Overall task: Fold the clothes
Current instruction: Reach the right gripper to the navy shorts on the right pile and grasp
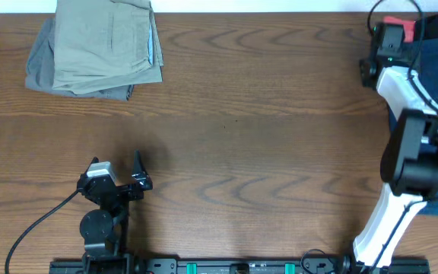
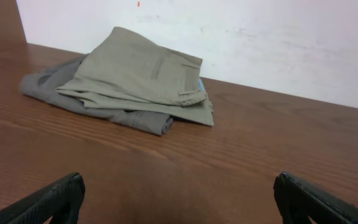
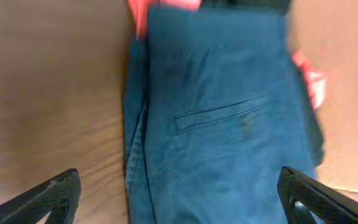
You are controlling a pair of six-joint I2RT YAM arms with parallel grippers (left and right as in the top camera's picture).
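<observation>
Indoors, wood-grain table (image 1: 242,114), white wall (image 2: 278,43) behind, folded khaki clothes (image 1: 105,42).

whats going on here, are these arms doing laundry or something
Two robot arms are working on folding clothes. A khaki piece lies folded on top of a grey piece at the far left of the table. The left gripper is open and empty, facing that stack from a distance. The right gripper hangs open over navy shorts at the table's right edge, with coral cloth peeking out beside them. Nothing is gripped.
</observation>
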